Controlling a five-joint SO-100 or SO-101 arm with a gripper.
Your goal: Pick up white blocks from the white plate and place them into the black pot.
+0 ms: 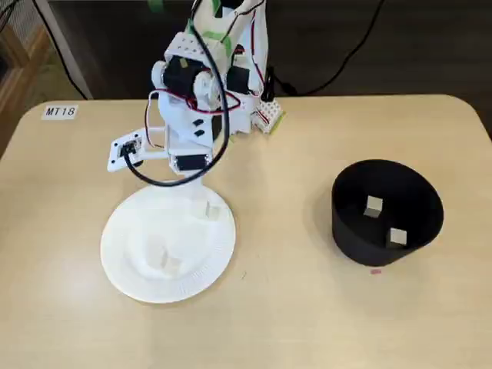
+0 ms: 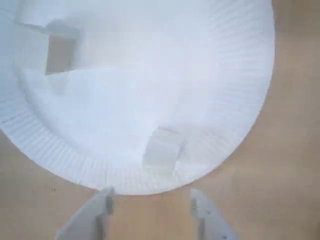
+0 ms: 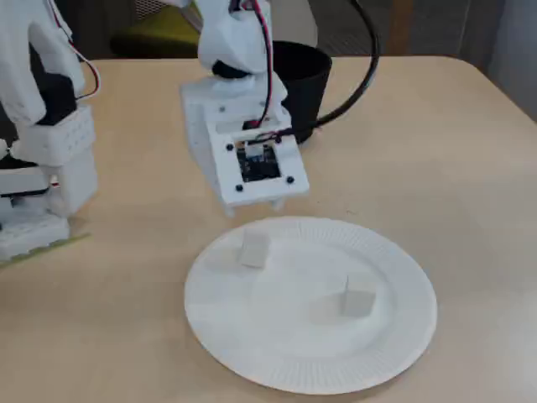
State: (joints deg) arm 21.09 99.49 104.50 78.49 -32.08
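A small white label (image 1: 60,111) sits on the table (image 1: 307,307) in the upper left of a fixed view. It says "MT18" in dark letters. No other words can be read.

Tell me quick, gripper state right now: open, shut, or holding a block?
Gripper: open and empty, fingers spread just off the white plate's rim, lined up with the nearest white block.

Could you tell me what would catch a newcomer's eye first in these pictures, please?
Probably the white arm, its open gripper poised just off the rim of the white plate near the closest of the two white blocks left there. Next, the black pot to the right in a fixed view, with two blocks already inside.
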